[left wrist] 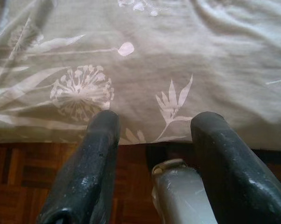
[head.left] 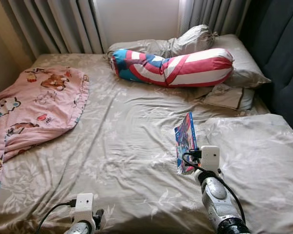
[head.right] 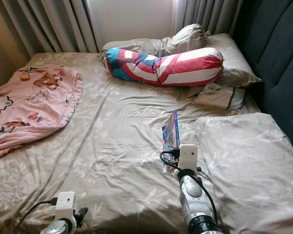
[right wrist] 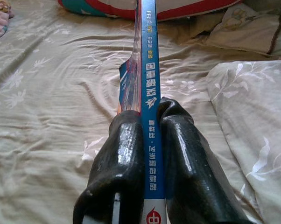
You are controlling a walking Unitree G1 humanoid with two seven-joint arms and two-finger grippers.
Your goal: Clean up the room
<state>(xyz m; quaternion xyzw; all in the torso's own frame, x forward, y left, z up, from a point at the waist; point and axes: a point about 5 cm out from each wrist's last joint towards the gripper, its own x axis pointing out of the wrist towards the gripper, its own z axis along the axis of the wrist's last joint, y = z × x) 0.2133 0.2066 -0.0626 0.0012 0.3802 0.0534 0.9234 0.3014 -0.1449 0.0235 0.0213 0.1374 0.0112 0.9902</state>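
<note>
Edgewise, thin blue book (right wrist: 149, 88) clenched in right tool (right wrist: 150, 140); left tool (left wrist: 154, 126) released.

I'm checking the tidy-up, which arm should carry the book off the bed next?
Right. The right tool is already shut on the book, while the left tool hangs open at the bed's edge.

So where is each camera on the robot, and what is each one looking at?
Left eye view: on the head, looking down at the bed; both arms show.
Right eye view: beside it, same scene, striped bolster.
Left wrist view: looks along the open left gripper at the bed's edge.
Right wrist view: looks along the right gripper, shut on the book.
Shared: the book shows in the head views too.
</note>
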